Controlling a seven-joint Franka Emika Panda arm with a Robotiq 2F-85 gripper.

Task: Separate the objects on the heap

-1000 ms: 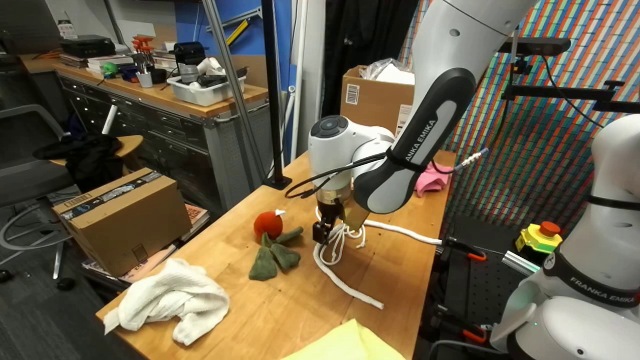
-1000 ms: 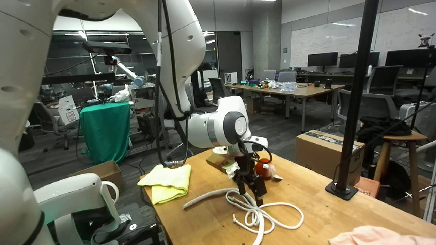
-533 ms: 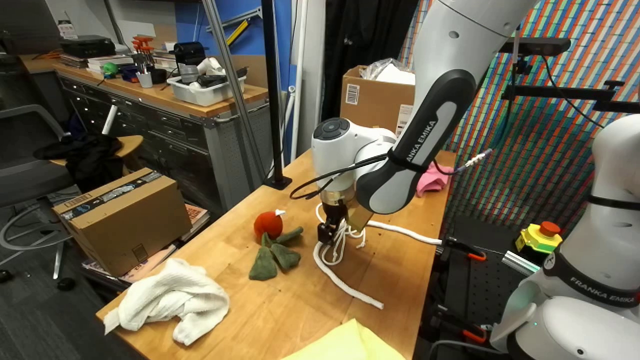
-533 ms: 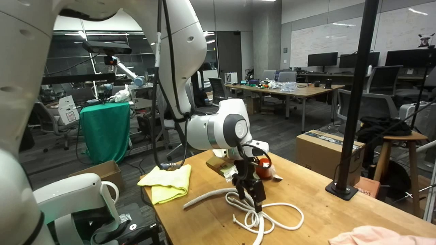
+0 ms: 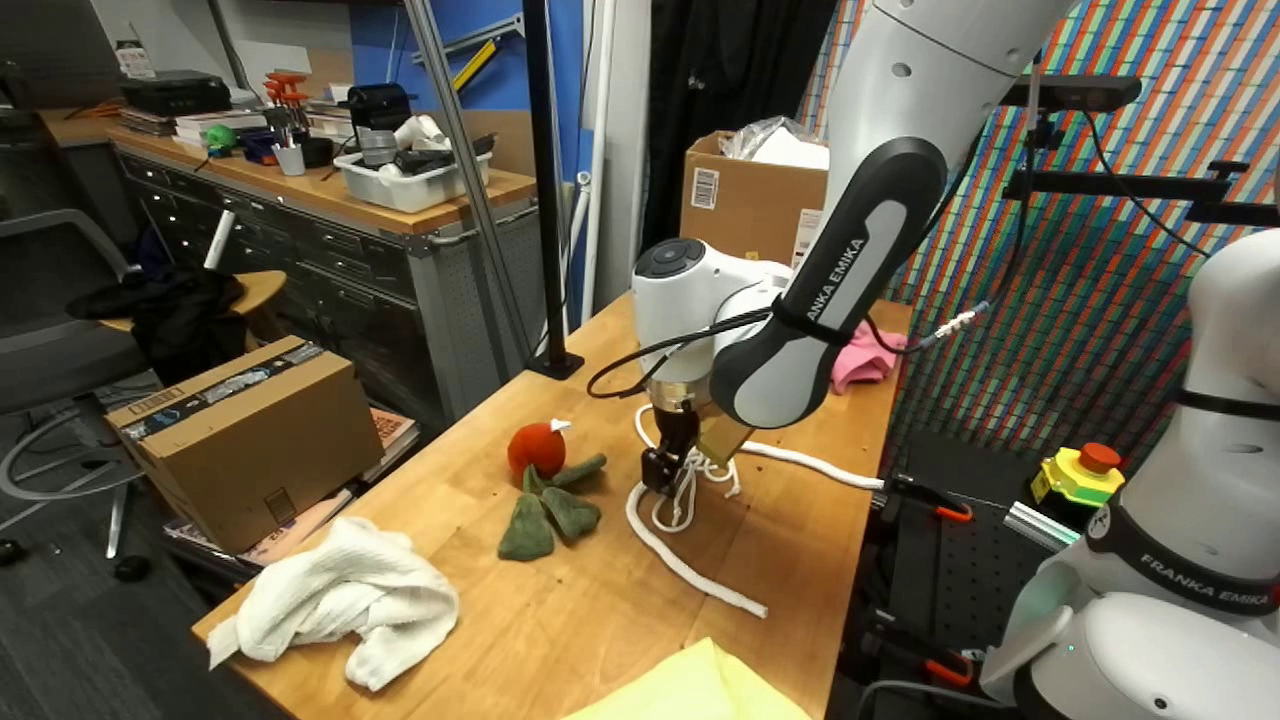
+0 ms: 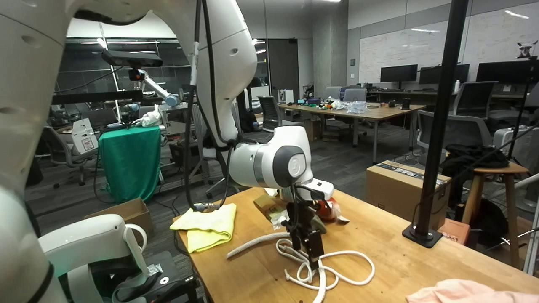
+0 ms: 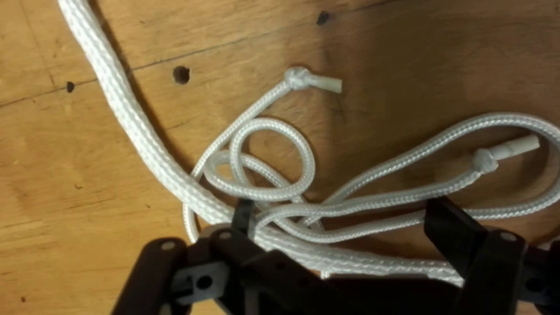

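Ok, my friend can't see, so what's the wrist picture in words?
An open black end effector is over a thick white braided cord, which crosses a thinner white cord with loops and two knotted ends, on a wooden tabletop.

Soft shadow across the tabletop [image 7: 393, 65]

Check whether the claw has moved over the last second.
Yes: in an exterior view, the claw has moved down and slightly left in the picture, farther from the fixed black upright post.
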